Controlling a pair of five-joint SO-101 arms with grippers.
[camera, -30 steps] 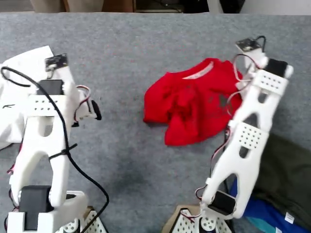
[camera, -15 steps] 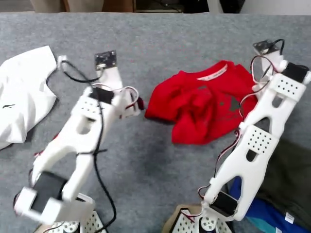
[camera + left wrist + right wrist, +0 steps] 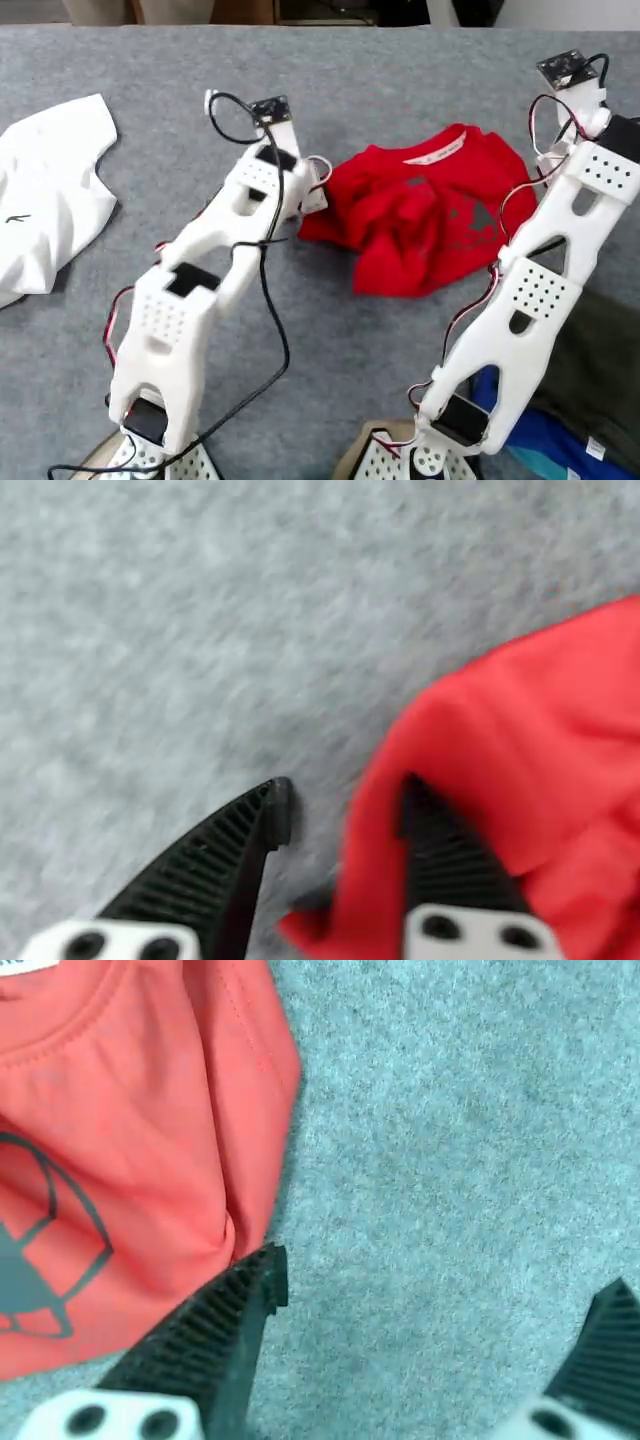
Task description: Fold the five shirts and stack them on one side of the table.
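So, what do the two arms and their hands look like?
The left arm and right arm are white plastic shells with grids of small holes and black, red and white cables. The left hand and right hand have black ribbed fingers on white bases.

**Three lots of clothing, two grippers flanking the middle one**

In the high view, the centre shirt (image 3: 420, 230) is lying on the table (image 3: 400, 80) just right of the frame's middle. The left-edge shirt (image 3: 50, 200) is lying at the far left, well apart from it. A heap of clothes (image 3: 590, 370) is sitting in the lower right corner, partly behind the right arm (image 3: 530, 290). The left gripper (image 3: 313, 196) is sitting at the centre shirt's left edge, a fold lying between its spread fingers. The right gripper (image 3: 440, 1290) is hanging just beside the shirt's right edge, above the table.
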